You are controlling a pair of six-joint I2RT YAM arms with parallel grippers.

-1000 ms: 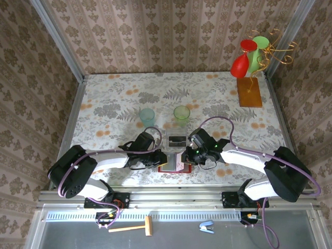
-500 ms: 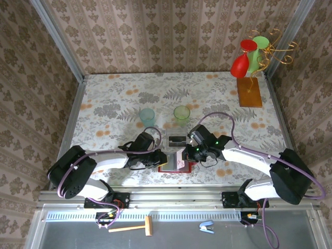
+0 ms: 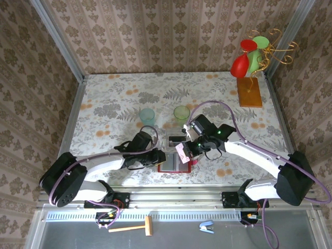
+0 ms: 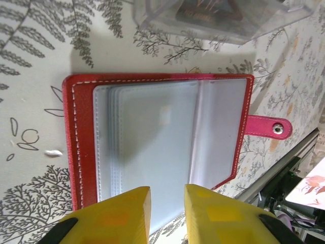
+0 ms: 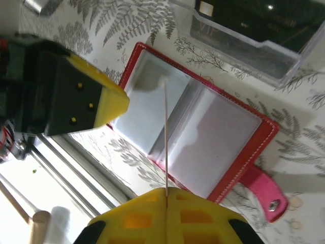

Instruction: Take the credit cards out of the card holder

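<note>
The card holder (image 3: 175,165) lies open on the table, dark red with grey pockets (image 4: 162,142) and a pink snap tab (image 4: 266,127). My right gripper (image 3: 188,147) is shut on one pinkish-white credit card (image 3: 181,151), held clear above the holder. In the right wrist view that card (image 5: 165,132) shows edge-on as a thin white line rising from the closed gripper (image 5: 166,192) over the holder (image 5: 213,137). My left gripper (image 4: 167,213) hovers at the holder's left edge, its jaws a little apart with nothing between them. The same card's corner (image 4: 311,189) shows in the left wrist view.
A clear plastic box (image 3: 177,140) with a dark card inside sits just behind the holder. Farther back stand a teal cup (image 3: 147,115) and a green cup (image 3: 181,112). A wooden stand (image 3: 249,91) with red and green glasses is at the back right. The table's metal rail (image 3: 176,196) runs close in front.
My right gripper has pulled the pinkish card out of the holder and lifted it up and back. The left jaws have parted slightly at the holder's edge.
</note>
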